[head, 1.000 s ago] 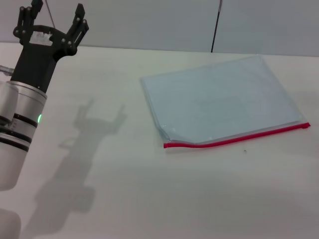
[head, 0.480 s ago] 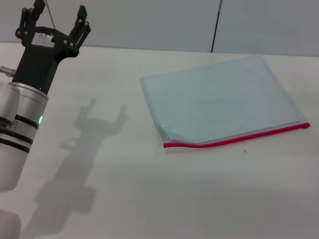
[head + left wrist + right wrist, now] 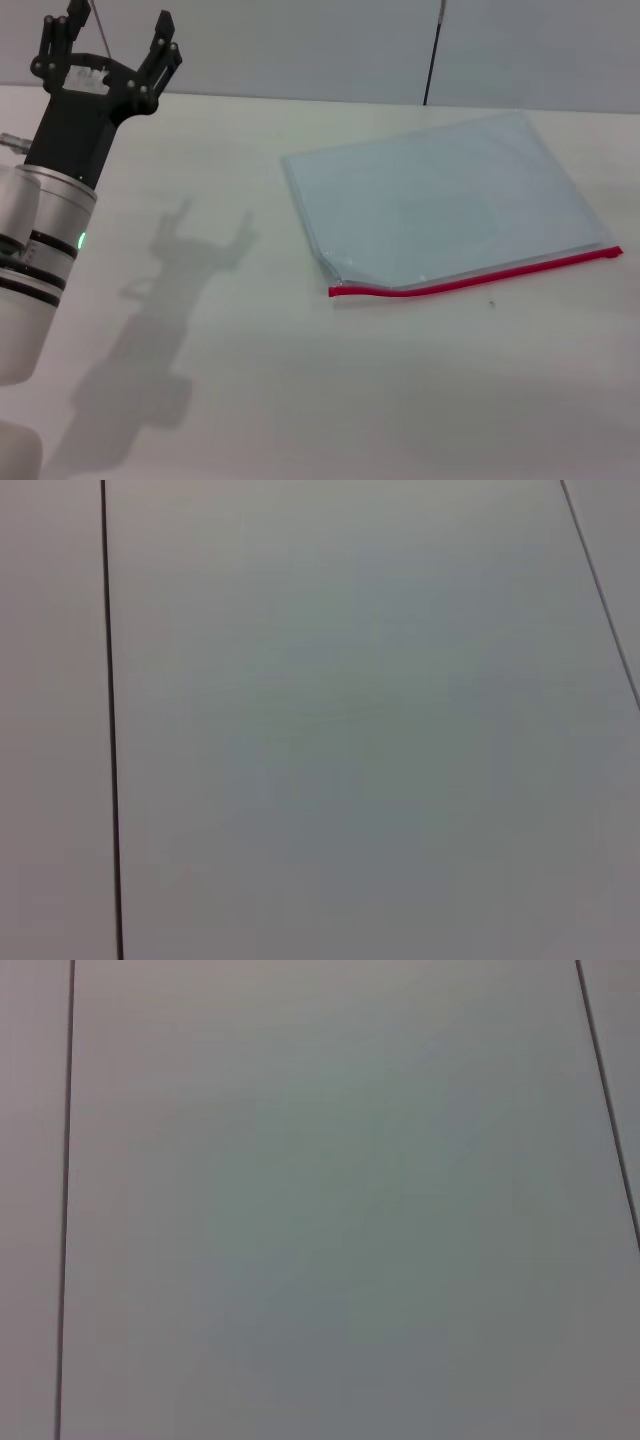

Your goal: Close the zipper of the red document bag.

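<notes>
The red document bag (image 3: 440,200), a flat translucent pale blue-grey pouch, lies on the white table (image 3: 250,380) at the centre right of the head view. Its zipper (image 3: 480,275) is a thin red strip along the near long edge; the near-left corner gapes slightly and I cannot make out the slider. My left gripper (image 3: 108,45) is raised at the far left, well away from the bag, open with nothing between its fingers. The right gripper is out of view. Both wrist views show only a plain grey panelled wall.
A thin dark seam between wall panels shows behind the table's far edge, above the bag. The left arm's shadow (image 3: 190,250) falls on the table between the arm and the bag.
The left gripper has barely moved since the earliest frame. The bag has not moved.
</notes>
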Robot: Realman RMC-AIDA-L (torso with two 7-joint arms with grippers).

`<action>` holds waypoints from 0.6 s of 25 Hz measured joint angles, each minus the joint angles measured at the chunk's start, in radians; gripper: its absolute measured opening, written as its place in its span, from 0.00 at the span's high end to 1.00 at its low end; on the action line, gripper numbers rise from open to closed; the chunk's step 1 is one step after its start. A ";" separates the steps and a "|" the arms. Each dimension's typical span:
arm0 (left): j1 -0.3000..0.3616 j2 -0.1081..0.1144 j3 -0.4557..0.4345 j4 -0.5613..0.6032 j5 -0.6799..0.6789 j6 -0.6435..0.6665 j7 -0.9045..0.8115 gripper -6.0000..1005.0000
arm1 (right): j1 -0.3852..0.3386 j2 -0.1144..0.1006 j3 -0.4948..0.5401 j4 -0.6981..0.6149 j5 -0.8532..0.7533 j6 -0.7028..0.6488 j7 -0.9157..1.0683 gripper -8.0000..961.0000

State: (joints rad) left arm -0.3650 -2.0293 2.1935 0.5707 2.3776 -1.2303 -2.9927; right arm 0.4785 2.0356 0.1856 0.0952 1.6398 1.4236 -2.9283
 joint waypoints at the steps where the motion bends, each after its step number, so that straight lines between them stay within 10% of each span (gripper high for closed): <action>1: 0.000 0.000 0.000 0.000 0.000 0.000 0.000 0.11 | 0.000 0.000 0.000 0.000 0.000 0.000 0.000 0.13; 15: 0.000 0.000 0.003 0.000 0.000 -0.001 0.000 0.11 | 0.000 0.000 0.000 0.000 0.000 0.000 0.000 0.13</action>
State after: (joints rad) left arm -0.3650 -2.0293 2.1966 0.5707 2.3777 -1.2308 -2.9927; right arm 0.4786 2.0356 0.1857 0.0951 1.6398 1.4235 -2.9283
